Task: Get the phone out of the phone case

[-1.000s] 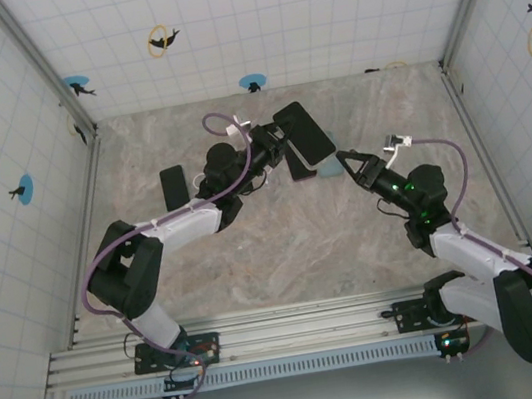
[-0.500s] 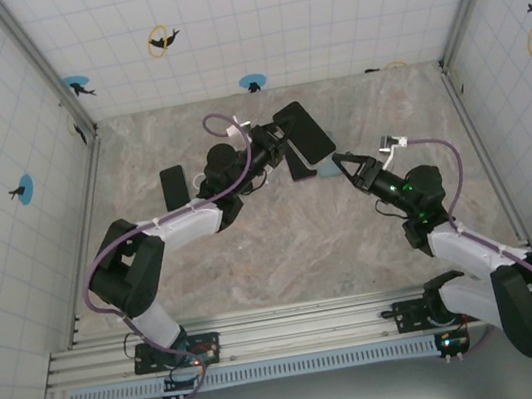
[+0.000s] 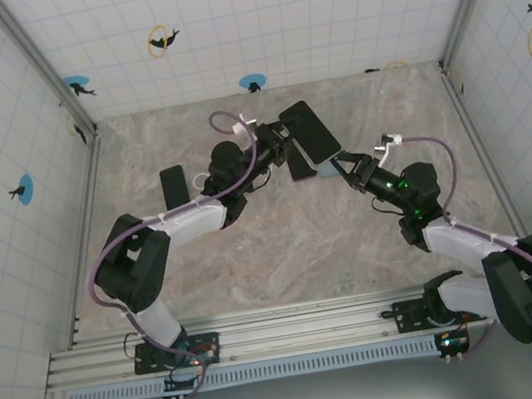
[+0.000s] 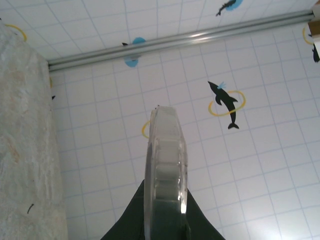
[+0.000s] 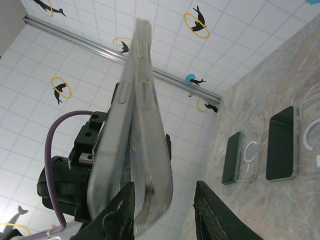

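The clear plastic phone case and the left hand pinching it are cut off below. On the surface, a transparent ringed case is cropped at the right.

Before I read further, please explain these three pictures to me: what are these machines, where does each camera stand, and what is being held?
These are two robot arms bolted to a table. One picture looks down from above; the other two come from a small camera on each wrist. The left gripper is shut on a phone in a clear case, raised off the table. The right gripper is open at its corner; its wrist camera sees the case edge-on, just above its fingers. A black phone and a few similar items lie on the table.
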